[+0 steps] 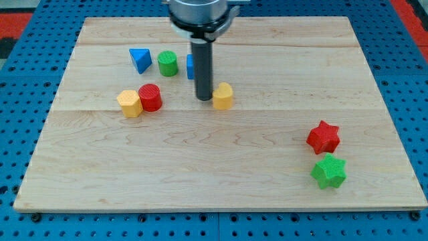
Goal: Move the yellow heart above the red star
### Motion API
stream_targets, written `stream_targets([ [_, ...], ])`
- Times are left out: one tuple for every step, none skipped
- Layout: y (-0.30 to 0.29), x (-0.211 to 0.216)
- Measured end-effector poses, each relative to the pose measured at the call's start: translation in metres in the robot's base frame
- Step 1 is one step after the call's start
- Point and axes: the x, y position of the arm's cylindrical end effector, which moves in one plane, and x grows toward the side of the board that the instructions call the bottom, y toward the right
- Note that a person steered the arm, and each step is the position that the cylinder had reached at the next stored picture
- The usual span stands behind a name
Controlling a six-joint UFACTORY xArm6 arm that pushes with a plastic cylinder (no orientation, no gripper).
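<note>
My tip (203, 98) sits just left of the yellow heart (223, 96) near the board's middle, seemingly touching it; the arm carries no claw, only the rod. The red star (324, 136) lies well apart at the view's lower right, above a green star (329, 171). The push looks barely begun; next, drive the heart rightward, stopping above the red star.

My tip (203, 98) sits on the board (221, 174), just left of the yellow heart (223, 96), near touching. Blue block (190, 65) partly hidden behind my rod. Green cylinder (168, 63) left of it, blue triangle (140, 59) further left. Red cylinder (150, 98) touches yellow hexagon (130, 104) on its left. Red star (324, 137) far right, green star (329, 172) just below it.
</note>
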Motion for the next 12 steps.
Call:
stream_targets([
  [0.055,0.014],
  [0.072,0.029],
  [0.085,0.034],
  [0.114,0.034],
  [0.125,0.032],
  [0.129,0.032],
  [0.134,0.032],
  [0.133,0.033],
  [0.133,0.033],
  [0.142,0.033],
  [0.14,0.033],
  [0.08,0.041],
])
